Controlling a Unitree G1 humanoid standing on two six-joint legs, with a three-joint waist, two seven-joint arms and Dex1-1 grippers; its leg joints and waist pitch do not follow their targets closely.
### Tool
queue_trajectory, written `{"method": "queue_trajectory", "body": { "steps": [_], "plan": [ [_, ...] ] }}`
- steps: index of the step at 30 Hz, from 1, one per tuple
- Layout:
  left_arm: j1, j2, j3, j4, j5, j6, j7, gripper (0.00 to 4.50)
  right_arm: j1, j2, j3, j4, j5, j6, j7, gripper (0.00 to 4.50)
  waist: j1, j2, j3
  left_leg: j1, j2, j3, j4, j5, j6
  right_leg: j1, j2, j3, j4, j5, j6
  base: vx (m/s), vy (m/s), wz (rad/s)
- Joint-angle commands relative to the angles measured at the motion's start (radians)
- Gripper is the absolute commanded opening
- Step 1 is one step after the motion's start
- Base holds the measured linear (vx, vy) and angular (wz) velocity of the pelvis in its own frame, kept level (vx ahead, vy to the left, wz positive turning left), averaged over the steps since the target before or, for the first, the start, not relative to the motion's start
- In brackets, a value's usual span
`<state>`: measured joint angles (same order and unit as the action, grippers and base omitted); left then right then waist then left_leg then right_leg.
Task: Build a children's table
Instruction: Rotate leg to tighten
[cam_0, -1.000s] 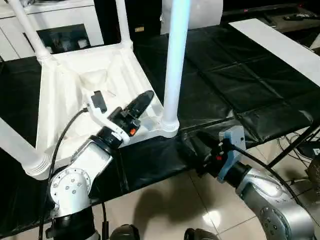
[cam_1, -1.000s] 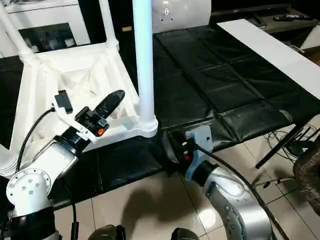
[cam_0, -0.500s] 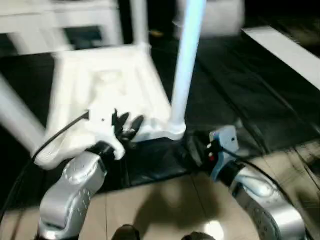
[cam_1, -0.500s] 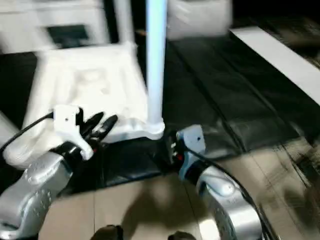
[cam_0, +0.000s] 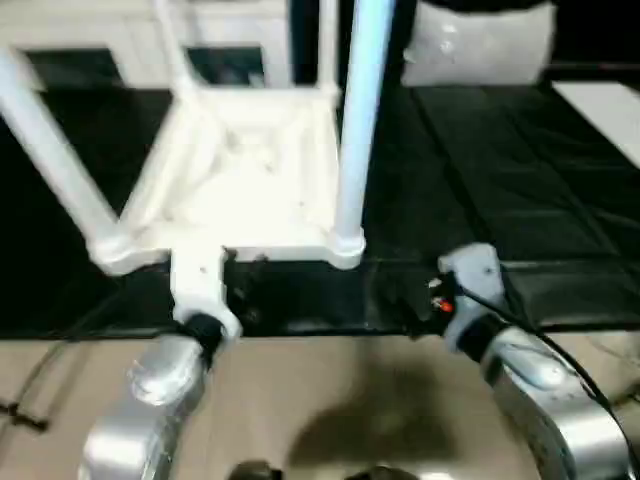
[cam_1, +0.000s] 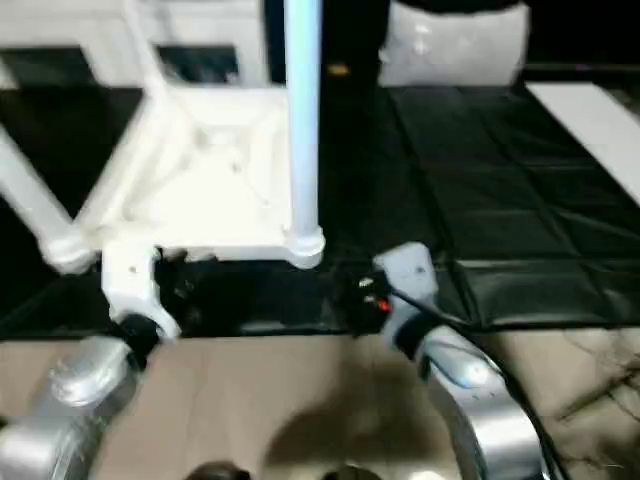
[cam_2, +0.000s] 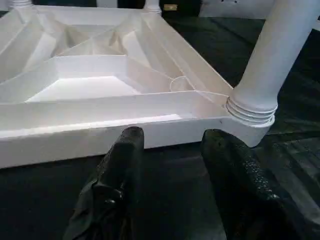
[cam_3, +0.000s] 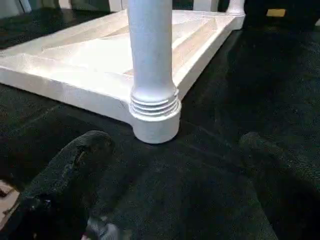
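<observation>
The upturned children's table (cam_0: 250, 180) lies on the black mat (cam_0: 500, 200) with four legs (cam_0: 360, 120) socketed; only flipping upright seems left. Left end effector (cam_2: 172, 150) half-open, empty; right end effector (cam_3: 175, 160) wide, empty.

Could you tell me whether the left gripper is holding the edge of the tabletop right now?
No, the left gripper stands open just short of the tabletop edge, gripping nothing.

White tabletop (cam_0: 250, 180) upside down (ribbed underside up), on black mat, tube legs (cam_0: 358, 120) upright in corner sockets
</observation>
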<state>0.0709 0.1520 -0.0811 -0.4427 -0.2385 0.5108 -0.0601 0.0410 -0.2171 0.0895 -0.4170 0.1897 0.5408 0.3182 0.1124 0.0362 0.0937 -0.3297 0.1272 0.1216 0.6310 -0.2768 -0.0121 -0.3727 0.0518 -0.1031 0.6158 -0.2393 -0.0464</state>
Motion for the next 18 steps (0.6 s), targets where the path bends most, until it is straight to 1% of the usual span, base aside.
{"method": "queue_trajectory", "body": {
  "steps": [1, 2, 3, 4, 5, 6, 7, 8, 9, 10, 11, 12, 13, 14, 15, 16, 17, 18],
  "plan": [
    [0.006, 0.006, 0.026, -0.027, 0.005, 0.000, 0.004, 2.48, 0.004, 0.009, 0.007, -0.021, 0.008, -0.004, -0.008, 4.50, -0.015, 0.012, -0.051, 0.051, 0.261, -0.116, -0.139, -0.314, 0.128, 0.071, -0.158, 0.033, -0.065, -0.459, 0.254, 0.000, 0.000, 0.00],
    [0.006, 0.006, 0.026, -0.027, 0.005, 0.000, 0.004, 2.48, 0.004, 0.009, 0.007, -0.021, 0.008, -0.004, -0.008, 4.50, -0.001, 0.026, -0.042, 0.041, 0.334, -0.138, -0.182, -0.473, 0.106, 0.072, -0.186, 0.055, 0.091, -0.286, 0.144, 0.000, 0.000, 0.00],
    [0.007, 0.015, 0.025, -0.029, 0.005, -0.005, 0.003, 2.48, 0.006, 0.020, 0.004, -0.026, 0.012, 0.002, -0.014, 4.50, 0.014, 0.029, -0.014, 0.064, 0.246, -0.039, -0.230, -0.718, 0.049, 0.008, -0.140, 0.038, 0.140, -0.175, -0.003, 0.000, 0.000, 0.00],
    [0.007, 0.023, 0.024, -0.029, 0.005, -0.007, 0.000, 2.48, 0.007, 0.022, 0.006, -0.028, 0.011, 0.001, -0.014, 4.50, 0.007, -0.009, -0.007, 0.037, 0.182, 0.012, -0.200, -0.807, 0.015, 0.050, -0.153, 0.100, 0.137, -0.348, 0.017, 0.003, -0.090, 0.19],
    [0.005, 0.029, 0.030, -0.031, 0.001, -0.006, -0.001, 2.48, 0.008, 0.026, 0.006, -0.030, 0.010, 0.001, -0.016, 4.50, 0.009, -0.029, -0.003, 0.059, 0.116, 0.041, -0.124, -0.742, -0.010, 0.029, -0.166, 0.140, 0.025, -0.639, 0.047, 0.071, -0.120, -0.10],
    [0.003, 0.033, 0.034, -0.032, -0.001, -0.006, -0.002, 2.48, 0.008, 0.028, 0.005, -0.031, 0.010, 0.001, -0.019, 4.50, 0.029, -0.041, -0.004, -0.009, 0.034, 0.024, 0.085, -0.218, 0.051, 0.082, -0.323, 0.250, -0.171, -0.974, 0.063, 0.071, -0.120, -0.10],
    [0.003, 0.032, 0.041, -0.032, 0.001, -0.006, -0.004, 2.48, 0.009, 0.029, 0.006, -0.031, 0.010, -0.001, -0.021, 4.50, 0.067, -0.044, -0.033, -0.085, 0.026, -0.033, 0.104, -0.003, 0.062, 0.147, -0.289, 0.260, -0.132, -0.772, 0.007, 0.124, -0.060, -0.08],
    [0.003, 0.032, 0.041, -0.032, 0.001, -0.006, -0.004, 2.48, 0.009, 0.029, 0.006, -0.031, 0.010, -0.001, -0.021, 4.50, 0.067, -0.044, -0.033, -0.085, 0.026, -0.033, 0.104, -0.003, 0.062, 0.147, -0.289, 0.260, -0.132, -0.772, 0.007, 0.105, -0.004, 0.09],
    [0.005, 0.031, 0.048, -0.034, 0.004, -0.006, -0.007, 2.48, 0.011, 0.030, 0.005, -0.029, 0.011, -0.004, -0.024, 4.50, 0.052, -0.051, -0.030, -0.100, 0.024, -0.035, 0.068, 0.052, 0.067, 0.163, -0.247, 0.211, -0.121, -0.595, -0.062, 0.105, -0.004, 0.09],
    [0.013, 0.033, 0.048, -0.040, 0.013, -0.007, -0.013, 2.48, 0.013, 0.028, 0.004, -0.027, 0.008, -0.010, -0.027, 4.50, 0.045, -0.020, -0.032, -0.063, 0.036, -0.023, 0.002, 0.089, 0.060, 0.145, -0.208, 0.148, -0.131, -0.528, -0.119, 0.097, 0.044, 0.11],
    [0.014, 0.035, 0.048, -0.042, 0.015, -0.007, -0.014, 2.48, 0.014, 0.028, 0.004, -0.027, 0.007, -0.011, -0.028, 4.50, 0.036, -0.006, -0.040, -0.038, 0.047, -0.017, -0.030, 0.090, 0.055, 0.144, -0.189, 0.118, -0.129, -0.490, -0.126, 0.105, 0.097, 0.07],
    [0.017, 0.036, 0.046, -0.045, 0.018, -0.006, -0.016, 2.48, 0.015, 0.028, 0.003, -0.027, 0.007, -0.013, -0.028, 4.50, 0.002, 0.021, -0.035, -0.007, 0.082, -0.055, -0.102, -0.069, 0.062, 0.119, -0.122, 0.073, -0.090, -0.405, -0.090, 0.105, 0.097, 0.07],
    [0.019, 0.037, 0.047, -0.048, 0.017, -0.004, -0.016, 2.48, 0.015, 0.028, 0.002, -0.027, 0.007, -0.013, -0.027, 4.50, -0.034, 0.043, -0.073, 0.120, 0.163, -0.143, -0.126, -0.205, 0.131, 0.039, -0.106, 0.057, 0.023, -0.267, -0.069, 0.173, 0.093, 0.07],
    [0.022, 0.034, 0.049, -0.052, 0.014, -0.002, -0.015, 2.48, 0.014, 0.029, 0.001, -0.025, 0.006, -0.014, -0.028, 4.50, -0.059, 0.040, -0.091, 0.146, 0.181, -0.189, -0.118, -0.133, 0.286, -0.009, -0.105, 0.052, 0.095, -0.162, 0.020, 0.204, 0.048, 0.07],
    [0.023, 0.035, 0.048, -0.054, 0.012, 0.000, -0.014, 2.48, 0.013, 0.032, -0.001, -0.025, 0.006, -0.014, -0.030, 4.50, -0.062, 0.040, -0.085, 0.135, 0.174, -0.184, -0.108, -0.084, 0.336, -0.026, -0.110, 0.054, 0.112, -0.138, 0.060, 0.204, 0.048, 0.07],
    [0.024, 0.038, 0.046, -0.055, 0.009, 0.002, -0.014, 2.48, 0.011, 0.035, -0.002, -0.024, 0.001, -0.017, -0.035, 4.50, -0.078, 0.028, -0.080, 0.116, 0.164, -0.163, -0.101, 0.013, 0.409, -0.058, -0.119, 0.056, 0.133, -0.084, 0.108, 0.155, 0.025, 0.02],
    [0.024, 0.039, 0.046, -0.054, 0.009, 0.001, -0.015, 2.48, 0.012, 0.037, -0.003, -0.024, 0.001, -0.019, -0.038, 4.50, -0.092, 0.011, -0.080, 0.097, 0.151, -0.131, -0.106, 0.071, 0.446, -0.072, -0.129, 0.065, 0.127, -0.019, 0.117, 0.132, -0.018, 0.06],
    [0.023, 0.040, 0.045, -0.055, 0.009, 0.001, -0.016, 2.48, 0.014, 0.041, -0.006, -0.025, 0.005, -0.019, -0.041, 4.50, -0.098, 0.002, -0.079, 0.090, 0.135, -0.112, -0.104, 0.084, 0.444, -0.074, -0.135, 0.072, 0.102, 0.024, 0.105, 0.132, -0.018, 0.06]
  ]
}}
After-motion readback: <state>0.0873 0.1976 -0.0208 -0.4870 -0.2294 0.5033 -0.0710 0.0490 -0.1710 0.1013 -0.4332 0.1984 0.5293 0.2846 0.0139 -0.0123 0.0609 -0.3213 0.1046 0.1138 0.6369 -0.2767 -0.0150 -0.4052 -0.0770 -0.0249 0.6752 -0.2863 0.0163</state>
